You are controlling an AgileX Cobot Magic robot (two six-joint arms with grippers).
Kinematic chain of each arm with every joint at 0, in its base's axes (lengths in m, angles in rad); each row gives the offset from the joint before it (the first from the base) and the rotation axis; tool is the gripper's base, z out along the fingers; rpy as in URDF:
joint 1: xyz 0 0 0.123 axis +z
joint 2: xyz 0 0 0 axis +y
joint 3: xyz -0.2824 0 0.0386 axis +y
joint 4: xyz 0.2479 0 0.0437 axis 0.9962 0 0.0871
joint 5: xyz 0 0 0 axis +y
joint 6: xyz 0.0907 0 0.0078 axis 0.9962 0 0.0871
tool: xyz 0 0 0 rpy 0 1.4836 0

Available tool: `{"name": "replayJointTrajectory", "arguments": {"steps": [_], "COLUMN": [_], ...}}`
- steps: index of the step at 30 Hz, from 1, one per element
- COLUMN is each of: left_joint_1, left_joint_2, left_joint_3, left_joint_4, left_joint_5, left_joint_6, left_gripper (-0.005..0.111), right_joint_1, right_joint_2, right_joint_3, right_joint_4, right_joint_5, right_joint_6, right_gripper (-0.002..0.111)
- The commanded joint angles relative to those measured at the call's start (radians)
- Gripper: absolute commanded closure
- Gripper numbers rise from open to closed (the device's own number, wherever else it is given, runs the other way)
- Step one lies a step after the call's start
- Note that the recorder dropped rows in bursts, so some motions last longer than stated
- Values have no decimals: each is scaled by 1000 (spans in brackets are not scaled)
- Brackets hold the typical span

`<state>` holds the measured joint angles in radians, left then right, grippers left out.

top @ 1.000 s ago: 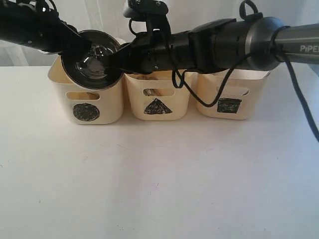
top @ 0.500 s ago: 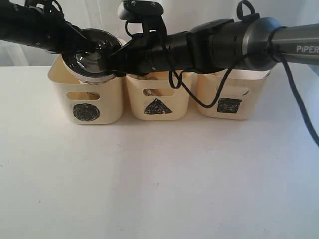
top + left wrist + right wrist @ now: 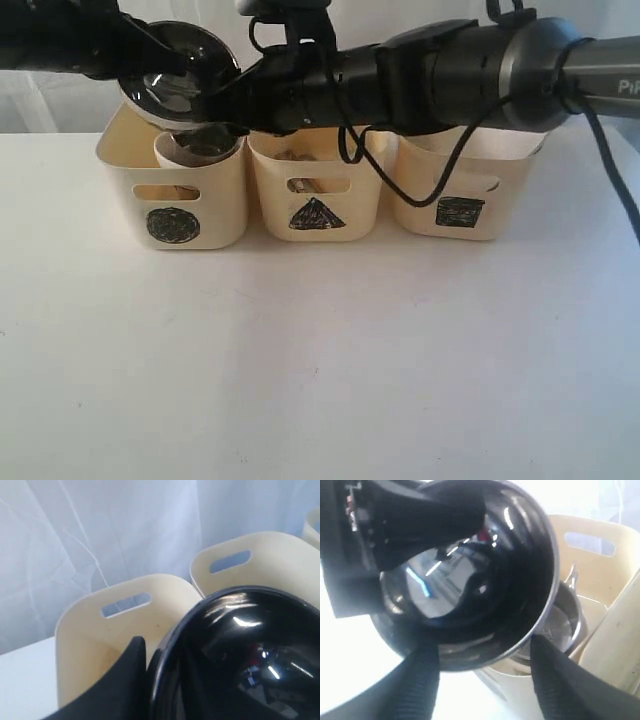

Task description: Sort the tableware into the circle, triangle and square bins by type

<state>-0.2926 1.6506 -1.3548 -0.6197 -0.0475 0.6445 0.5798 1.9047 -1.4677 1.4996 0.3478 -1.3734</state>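
ok so: shiny round black bowl (image 3: pixel 180 75) hanging right above cream plastic bin with black circle mark (image 3: pixel 175 205), tilted, mouth facing front and a bit down. left claw (image 3: pixel 155 68) pinched tight on bowl rim, one finger inside, so left arm owns it. right claw (image 3: pixel 482 647) also over that bin, fingers spread wide beside bowl, gripping nothing far as I can see. cream bowl with dark shiny bowl in it sits inside bin under bowl. my guess: lower straight down, let go.
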Motion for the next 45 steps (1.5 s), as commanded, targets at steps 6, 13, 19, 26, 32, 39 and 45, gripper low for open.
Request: {"name": "replayJointTrajectory", "arguments": {"steps": [6,13,19,26,32,39,45], "left_joint_1": [2,6,64,108,110,110,125], "left_joint_2": [35,85,133,218,339,445,471], "left_joint_3": [-9,-9,-68,-182,-298,-404,-455], "left_joint_4": [49,50,47,46,46,46,46], "left_joint_5": [-109,-217,-254,-229,-198,-138,-29], "left_joint_6": [4,42,-6,-154,-203,-214,-217], "left_gripper": [107,107,107,107,107,107,102], "right_joint_1": [8,8,8,8,8,8,8], "right_joint_2": [48,39,30,30,30,30,30], "right_joint_3": [-13,-13,-13,-13,-13,-11,-11], "right_joint_4": [14,14,14,14,6,-20,-19], "right_joint_5": [24,35,36,37,27,26,31], "right_joint_6": [-14,-14,-14,-14,-17,-17,-17], "right_gripper": [57,57,57,57,57,57,57]}}
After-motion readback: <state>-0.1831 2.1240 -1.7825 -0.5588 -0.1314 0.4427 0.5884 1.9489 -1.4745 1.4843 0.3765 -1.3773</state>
